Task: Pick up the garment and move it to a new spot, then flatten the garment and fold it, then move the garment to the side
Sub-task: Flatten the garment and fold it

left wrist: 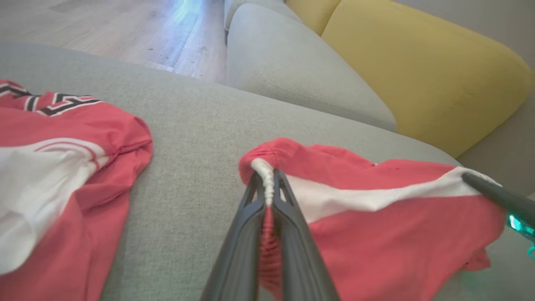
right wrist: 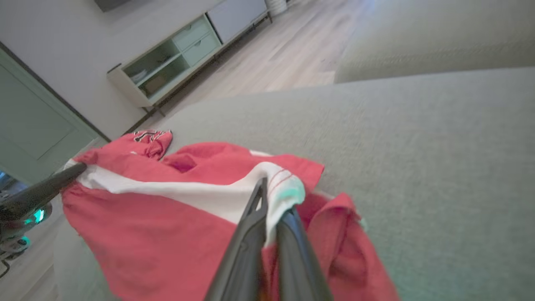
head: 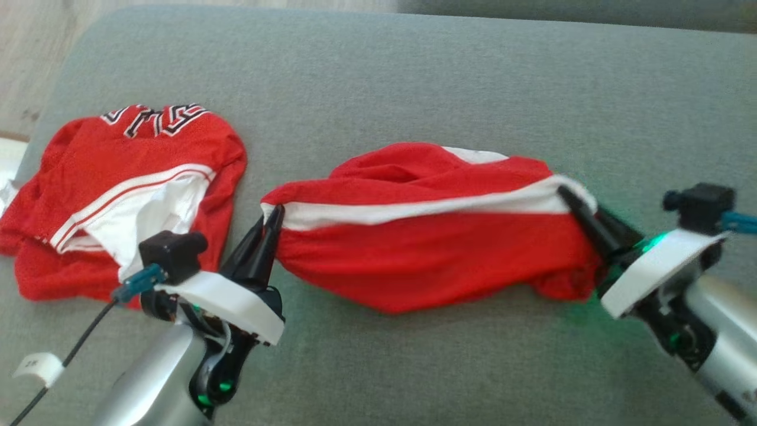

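The red mesh garment with a white band point(head: 432, 260) is stretched over the grey fabric cushion point(head: 414, 77), its ends pinched by the left gripper point(head: 274, 212) and right gripper point(head: 566, 194). A red-and-white lettered jersey point(head: 118, 177) is spread just left of the left gripper.

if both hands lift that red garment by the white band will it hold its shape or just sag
Likely floppy: the red garment bunches and wrinkles between the left hand and right hand, so its middle should sag. The cloth looks thin, so probably light. The white band is gathered in each pinch, so slipping seems unlikely.
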Controlling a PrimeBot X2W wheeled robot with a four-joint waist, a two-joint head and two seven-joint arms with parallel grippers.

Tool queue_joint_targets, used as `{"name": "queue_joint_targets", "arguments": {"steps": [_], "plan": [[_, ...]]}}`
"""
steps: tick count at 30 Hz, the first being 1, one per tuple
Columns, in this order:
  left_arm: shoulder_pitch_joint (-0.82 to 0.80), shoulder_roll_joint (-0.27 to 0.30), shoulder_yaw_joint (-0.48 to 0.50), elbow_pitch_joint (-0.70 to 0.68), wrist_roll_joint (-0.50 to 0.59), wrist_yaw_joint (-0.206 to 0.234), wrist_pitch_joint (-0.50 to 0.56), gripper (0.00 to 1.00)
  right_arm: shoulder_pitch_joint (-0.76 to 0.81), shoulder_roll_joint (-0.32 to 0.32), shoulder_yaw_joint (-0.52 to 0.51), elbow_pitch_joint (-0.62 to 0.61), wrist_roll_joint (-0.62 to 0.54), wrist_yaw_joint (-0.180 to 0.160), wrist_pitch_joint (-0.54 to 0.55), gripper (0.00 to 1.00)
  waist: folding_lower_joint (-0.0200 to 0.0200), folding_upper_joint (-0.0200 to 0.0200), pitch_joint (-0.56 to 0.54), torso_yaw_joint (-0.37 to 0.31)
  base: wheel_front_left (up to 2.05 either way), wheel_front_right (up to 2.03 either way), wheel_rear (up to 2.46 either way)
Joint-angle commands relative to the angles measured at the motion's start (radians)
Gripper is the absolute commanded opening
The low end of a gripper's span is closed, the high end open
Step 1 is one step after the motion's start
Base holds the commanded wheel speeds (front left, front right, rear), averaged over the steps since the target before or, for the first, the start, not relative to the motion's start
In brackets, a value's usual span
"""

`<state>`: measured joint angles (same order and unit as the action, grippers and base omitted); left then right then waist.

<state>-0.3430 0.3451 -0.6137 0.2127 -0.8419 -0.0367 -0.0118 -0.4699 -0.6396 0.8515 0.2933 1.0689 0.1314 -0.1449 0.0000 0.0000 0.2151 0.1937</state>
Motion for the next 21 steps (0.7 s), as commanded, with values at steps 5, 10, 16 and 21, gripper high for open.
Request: {"name": "queue_joint_targets", "arguments": {"steps": [5,10,16,21], "plan": [[-0.073,0.055,0.083,-0.088,-0.011,-0.009,-0.017,0.0,-0.043,-0.092,-0.078,-0.083,0.003,-0.001,-0.077,0.0,0.0,0.0,-0.033,-0.061,0.0,0.0,0.0],[-0.136,0.069,0.122,-0.188,-0.052,-0.015,0.013,0.0,-0.055,-0.181,-0.181,-0.184,0.013,-0.001,-0.1,0.0,0.0,0.0,-0.058,-0.123,0.0,0.0,0.0],[-0.317,0.065,0.149,-0.288,-0.081,-0.015,0.098,0.0,-0.123,-0.28,-0.299,-0.296,0.013,-0.001,-0.081,0.0,0.0,0.0,-0.038,-0.202,0.0,0.0,0.0],[-0.557,0.008,0.129,-0.218,-0.06,-0.04,0.144,0.0,-0.267,-0.285,-0.365,-0.286,-0.002,-0.001,-0.025,0.0,0.0,0.0,0.032,-0.247,0.0,0.0,0.0]]}}
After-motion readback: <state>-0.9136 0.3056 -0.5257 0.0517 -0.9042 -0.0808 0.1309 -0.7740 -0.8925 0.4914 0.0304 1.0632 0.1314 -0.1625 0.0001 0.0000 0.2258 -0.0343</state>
